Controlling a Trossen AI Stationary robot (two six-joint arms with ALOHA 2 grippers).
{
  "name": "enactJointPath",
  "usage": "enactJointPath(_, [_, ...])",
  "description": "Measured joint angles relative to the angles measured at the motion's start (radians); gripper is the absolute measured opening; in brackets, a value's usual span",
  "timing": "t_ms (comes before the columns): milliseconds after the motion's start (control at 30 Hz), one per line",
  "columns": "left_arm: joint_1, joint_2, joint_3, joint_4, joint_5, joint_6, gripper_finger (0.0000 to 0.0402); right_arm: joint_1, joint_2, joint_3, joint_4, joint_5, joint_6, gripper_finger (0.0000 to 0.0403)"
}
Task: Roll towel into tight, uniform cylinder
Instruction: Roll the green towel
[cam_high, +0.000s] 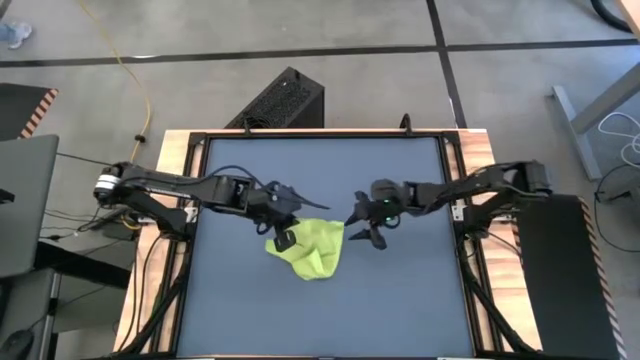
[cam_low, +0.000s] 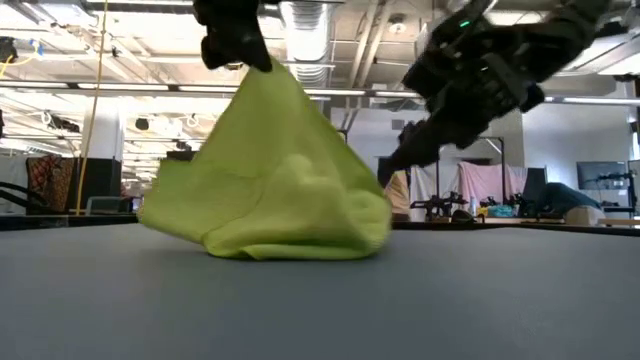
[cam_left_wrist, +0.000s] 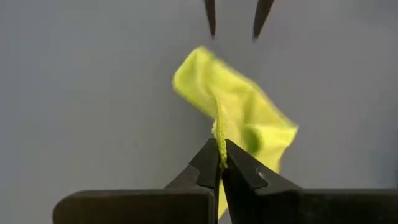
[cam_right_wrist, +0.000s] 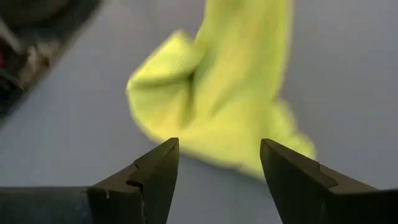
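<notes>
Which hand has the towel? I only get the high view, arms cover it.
Observer: The left hand. In its wrist view it is shut on a towel edge.
Operator: Is the towel off the mat?
Observer: Partly. The low view shows it pulled up to a peak, with the bottom bunched on the mat.
Operator: And the right hand?
Observer: The right hand is open, fingers apart and pointed at the towel, gripping nothing.
</notes>
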Motion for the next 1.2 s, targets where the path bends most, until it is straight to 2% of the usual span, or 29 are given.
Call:
enactJointPath(133, [-0.01, 0.002, 0.0, -0.04, -0.013, -0.05, 0.0, 0.0, 0.087, 0.061, -0.103, 0.093, -0.095, 0.0254])
enactJointPath(333, [-0.037, 0.042, 0.0, -0.041, -0.01, -0.072, 0.0, 0.002, 0.135, 0.069, 0.049, 0.24, -0.111, 0.0254])
enactJointPath(467, [-0.046, 0.045, 0.0, -0.033, -0.015, -0.075, 0.0, 0.008, 0.182, 0.069, 0.172, 0.253, -0.112, 0.0254])
enactJointPath(633, [-0.048, 0.041, -0.001, -0.025, -0.029, -0.096, 0.0, 0.008, 0.242, 0.094, 0.141, 0.241, -0.104, 0.0251])
enactJointPath(733, [-0.049, 0.04, -0.001, -0.005, -0.011, -0.094, 0.0, 0.004, 0.252, 0.097, 0.143, 0.284, -0.082, 0.0213])
enactJointPath(800, [-0.053, 0.04, 0.006, 0.008, 0.009, -0.081, 0.0, -0.007, 0.238, 0.102, 0.136, 0.289, -0.082, 0.0155])
enactJointPath(900, [-0.064, 0.04, 0.054, 0.01, 0.005, -0.036, 0.0, -0.023, 0.161, 0.126, 0.034, 0.265, -0.131, 0.0038])
enactJointPath(933, [-0.068, 0.04, 0.076, 0.009, -0.007, -0.015, 0.0, -0.027, 0.122, 0.147, -0.015, 0.254, -0.163, 0.0024])
enactJointPath(1067, [-0.081, 0.038, 0.221, -0.032, -0.091, 0.088, 0.0, -0.029, -0.033, 0.312, -0.358, 0.274, -0.273, 0.0019])
enactJointPath(1200, [-0.093, 0.035, 0.392, -0.079, -0.229, 0.19, 0.0, -0.025, -0.124, 0.57, -0.73, 0.34, -0.361, 0.0015])
